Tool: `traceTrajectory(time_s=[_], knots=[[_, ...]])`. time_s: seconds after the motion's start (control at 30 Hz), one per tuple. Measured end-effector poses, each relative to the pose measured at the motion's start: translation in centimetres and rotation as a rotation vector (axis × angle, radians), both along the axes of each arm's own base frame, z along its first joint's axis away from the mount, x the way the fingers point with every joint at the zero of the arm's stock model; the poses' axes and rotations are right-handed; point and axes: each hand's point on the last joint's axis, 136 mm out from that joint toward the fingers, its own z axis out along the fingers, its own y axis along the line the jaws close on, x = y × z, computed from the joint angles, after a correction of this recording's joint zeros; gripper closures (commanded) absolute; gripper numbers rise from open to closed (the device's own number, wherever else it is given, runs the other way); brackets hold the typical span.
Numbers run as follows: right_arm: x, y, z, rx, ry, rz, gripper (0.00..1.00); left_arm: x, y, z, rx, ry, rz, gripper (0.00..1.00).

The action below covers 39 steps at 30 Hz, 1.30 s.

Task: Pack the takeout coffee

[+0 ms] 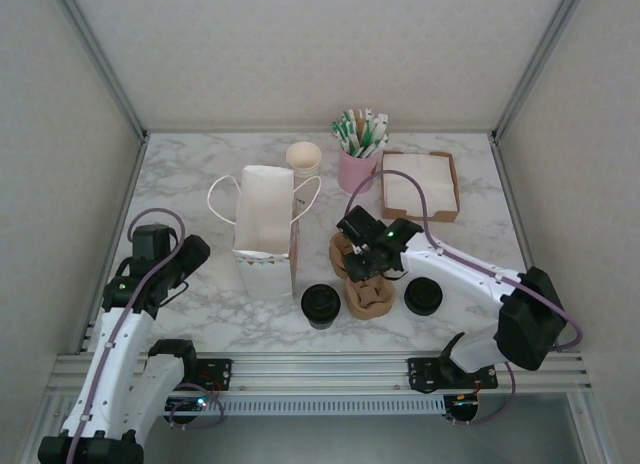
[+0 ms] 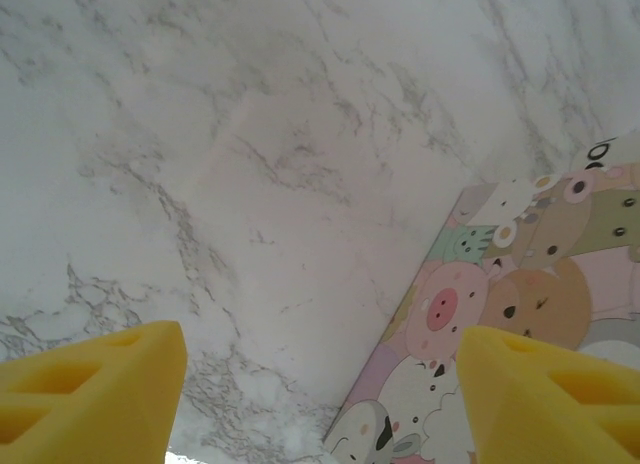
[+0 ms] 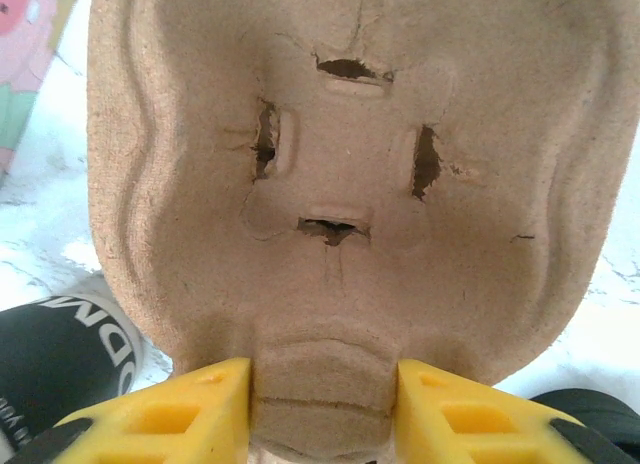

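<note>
right gripper (image 3: 322, 399): jaws pinching ridge of cup carrier (image 3: 350, 134) | left gripper (image 2: 318, 379): jaws spread over table (image 2: 250, 114), bag (image 2: 520, 314) just beside

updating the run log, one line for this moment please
right tool: grips centre ridge of brown moulded-pulp cup carrier | left tool: open over white marble table beside cartoon-animal paper bag
</note>
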Motion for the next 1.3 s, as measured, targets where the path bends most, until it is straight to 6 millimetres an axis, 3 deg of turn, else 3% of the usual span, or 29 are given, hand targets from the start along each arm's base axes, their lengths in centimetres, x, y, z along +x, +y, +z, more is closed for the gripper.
traceTrajectory(time_s=[0.27,0.63,0.87,1.07,1.3], knots=[[1.1,-0.5,4.8,0.031,-0.076,-0.09,0.62,0.0,-1.5,-3.5,-0.056,0.075,-0.017,0.33],[2.9,-1.1,17.1,0.176,-0.26,-0.228,0.63,-0.9,-3.5,-7.6,-0.102,0.149,-0.043,0.41],[4.4,-1.1,23.1,0.228,-0.365,-0.269,0.63,-1.4,-4.5,-8.9,-0.123,0.166,-0.067,0.45],[5.7,0.4,27.3,0.294,-0.434,-0.274,0.62,-2.1,-5.6,-10.0,-0.142,0.181,-0.099,0.45],[6.5,5.0,31.6,0.392,-0.51,-0.217,0.62,-2.2,-6.5,-10.0,-0.161,0.157,-0.12,0.45]])
